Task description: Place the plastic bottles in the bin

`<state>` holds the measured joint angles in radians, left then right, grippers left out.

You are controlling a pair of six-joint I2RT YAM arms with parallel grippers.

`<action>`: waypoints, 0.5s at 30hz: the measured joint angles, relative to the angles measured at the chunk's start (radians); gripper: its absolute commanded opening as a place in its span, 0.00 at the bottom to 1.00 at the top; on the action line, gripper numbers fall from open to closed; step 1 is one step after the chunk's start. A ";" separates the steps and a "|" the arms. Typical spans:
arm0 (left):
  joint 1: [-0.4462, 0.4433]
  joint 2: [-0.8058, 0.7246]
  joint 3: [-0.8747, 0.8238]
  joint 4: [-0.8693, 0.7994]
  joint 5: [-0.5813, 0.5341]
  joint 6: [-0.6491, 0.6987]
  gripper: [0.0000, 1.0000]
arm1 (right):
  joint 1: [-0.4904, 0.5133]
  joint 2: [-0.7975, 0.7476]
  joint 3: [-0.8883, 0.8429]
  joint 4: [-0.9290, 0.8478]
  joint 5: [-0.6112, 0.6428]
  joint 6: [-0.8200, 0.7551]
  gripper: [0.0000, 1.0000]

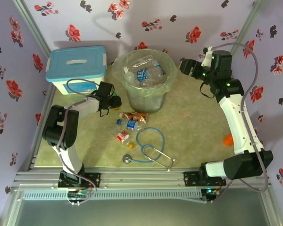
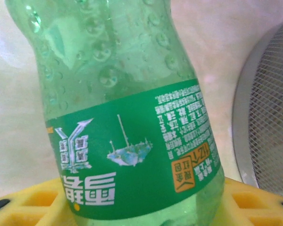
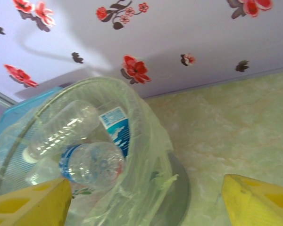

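Bracketing green bottle [image 2: 132,141] between left gripper [image 1: 112,101] fingers, low over table [image 1: 193,122] just beside bin [image 1: 146,101], likely for lifting toward it; now clamped. Holding right gripper [image 1: 187,67] wide, empty, beside rim. Waiting near bin's base: other bottles [image 1: 127,124]; several lying inside.

Walls [image 1: 146,14]: lilac, scattered with red and dark flowers.
Table [image 1: 193,127]: pale green-beige, marbled.
Bin [image 1: 151,101]: grey-green, see-through; clear liner.
Bottles inside the bin [image 3: 92,162]: clear, with blue-and-white labels.
Green bottle [image 2: 127,117]: darker green label, white characters, orange patch.
Box left of the bin [image 1: 78,63]: white, light-blue lid.
Stethoscope in front of the bin [image 1: 127,158]: blue tubing, silver metal.
Bottles in front of the bin [image 1: 130,123]: clear; red, orange, blue labels.
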<state>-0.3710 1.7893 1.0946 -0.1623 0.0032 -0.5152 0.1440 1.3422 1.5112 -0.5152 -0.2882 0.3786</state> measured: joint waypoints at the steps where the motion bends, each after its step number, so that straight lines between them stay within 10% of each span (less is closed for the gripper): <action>1: 0.000 -0.023 -0.018 0.005 0.000 0.004 0.50 | 0.005 -0.010 -0.005 0.006 -0.010 0.003 0.84; 15: -0.051 -0.566 -0.213 0.058 0.043 0.142 0.49 | 0.290 0.034 0.048 0.107 -0.040 0.041 0.84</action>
<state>-0.4221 1.2232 0.8818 -0.1047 0.0463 -0.3729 0.4339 1.3766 1.5597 -0.4080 -0.3286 0.4198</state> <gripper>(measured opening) 0.537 0.838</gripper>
